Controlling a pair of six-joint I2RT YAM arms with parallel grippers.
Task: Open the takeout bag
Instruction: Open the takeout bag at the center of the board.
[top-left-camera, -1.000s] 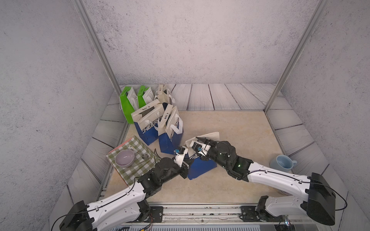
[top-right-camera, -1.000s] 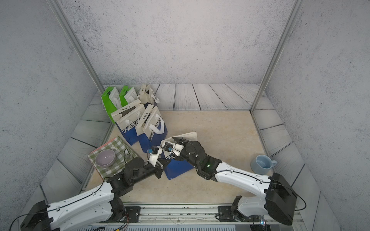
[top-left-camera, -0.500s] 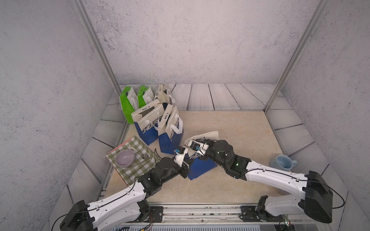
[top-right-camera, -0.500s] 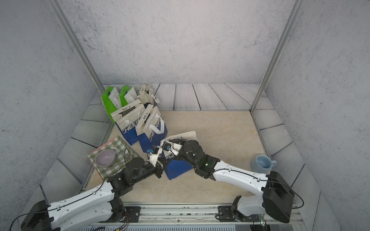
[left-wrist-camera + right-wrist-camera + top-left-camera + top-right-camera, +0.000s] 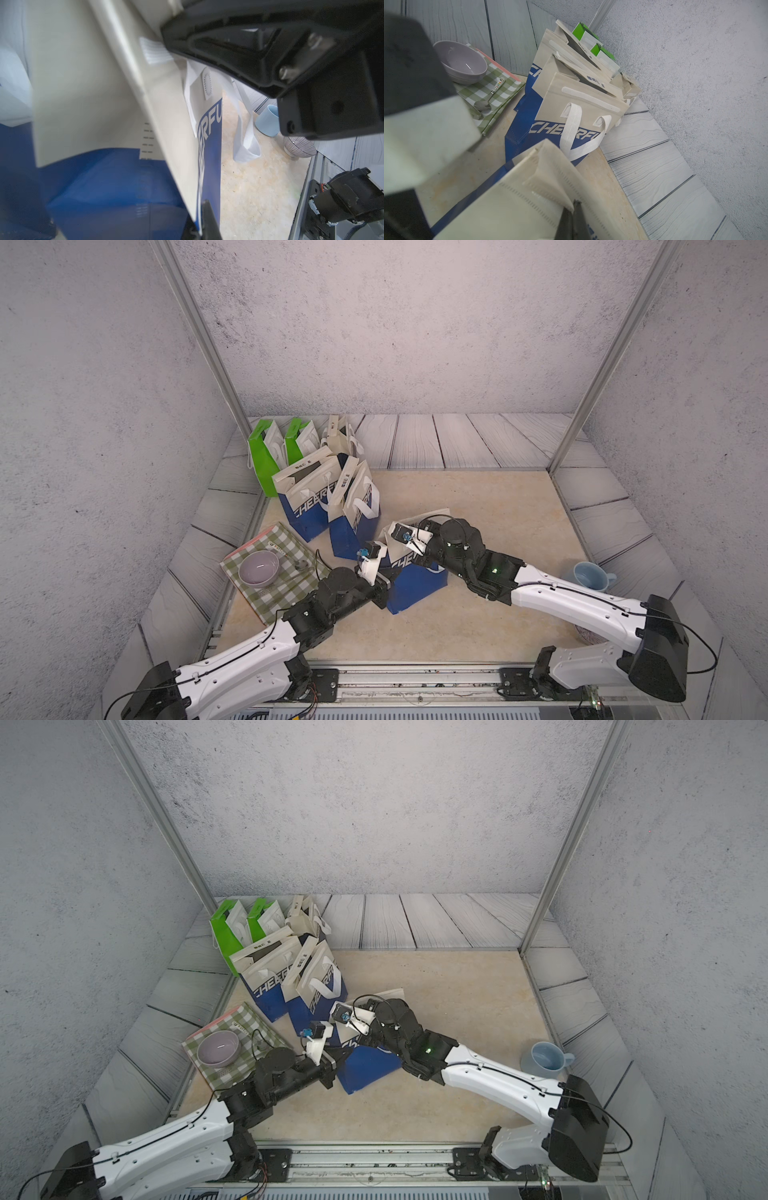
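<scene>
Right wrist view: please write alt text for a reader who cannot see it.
The right gripper pinches the beige top edge of a blue-and-beige takeout bag. Beyond it stand similar bags and two green bags; a purple bowl and a spoon lie on a green checked cloth.

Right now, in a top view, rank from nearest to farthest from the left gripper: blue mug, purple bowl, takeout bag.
1. takeout bag, gripped by the left gripper, centre.
2. purple bowl, on the checked cloth, left.
3. blue mug, far right.
</scene>
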